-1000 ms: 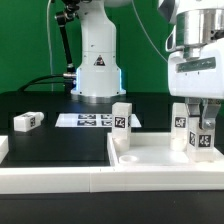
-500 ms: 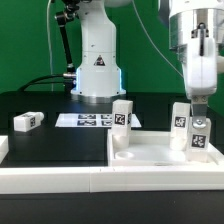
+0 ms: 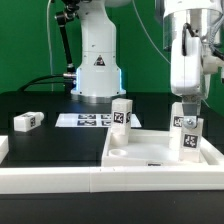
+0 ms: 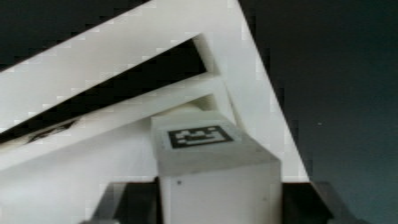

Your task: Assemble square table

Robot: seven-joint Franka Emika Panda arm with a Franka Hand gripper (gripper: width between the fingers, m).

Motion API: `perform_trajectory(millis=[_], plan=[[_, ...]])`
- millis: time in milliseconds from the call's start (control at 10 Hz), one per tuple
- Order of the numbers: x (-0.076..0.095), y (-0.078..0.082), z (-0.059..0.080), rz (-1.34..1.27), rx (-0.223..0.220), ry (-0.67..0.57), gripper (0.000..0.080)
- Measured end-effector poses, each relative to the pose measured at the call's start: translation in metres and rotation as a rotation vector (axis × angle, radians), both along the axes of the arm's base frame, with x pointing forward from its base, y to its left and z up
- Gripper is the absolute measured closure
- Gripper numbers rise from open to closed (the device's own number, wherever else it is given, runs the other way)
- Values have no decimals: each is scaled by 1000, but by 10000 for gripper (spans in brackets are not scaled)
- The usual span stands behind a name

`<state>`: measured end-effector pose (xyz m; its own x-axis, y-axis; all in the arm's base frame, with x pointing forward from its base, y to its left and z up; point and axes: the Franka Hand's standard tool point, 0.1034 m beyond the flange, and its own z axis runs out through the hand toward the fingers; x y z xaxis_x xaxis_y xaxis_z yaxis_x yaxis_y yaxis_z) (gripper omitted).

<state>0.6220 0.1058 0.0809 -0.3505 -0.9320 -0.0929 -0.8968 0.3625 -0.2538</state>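
The fingers (image 4: 128, 205) are flanking the top of the upright leg block (image 3: 188, 136), one on each side (I cannot tell whether they are pinching it or hanging just clear). I am reading its long axis as vertical, directly beneath them. It is standing inside the square tabletop (image 3: 150, 160), toward the exterior view's right: white, boxy, carrying black-white tags.

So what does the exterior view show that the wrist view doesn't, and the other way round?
Only the exterior view: a loose leg lying on the table, the marker board, an upright leg on the tabletop's far corner. Only the wrist view: the flanked leg's tagged face toward the camera. Both: the tabletop and the gripper opening around that leg.
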Motion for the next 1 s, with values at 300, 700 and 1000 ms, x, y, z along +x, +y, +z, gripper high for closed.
perform_trajectory(millis=[300,700,1000], plan=[[7,6,5,192,-27,37,168],[10,5,6,507,-114,33,151],[9,-1,14,885,-209,73,151]])
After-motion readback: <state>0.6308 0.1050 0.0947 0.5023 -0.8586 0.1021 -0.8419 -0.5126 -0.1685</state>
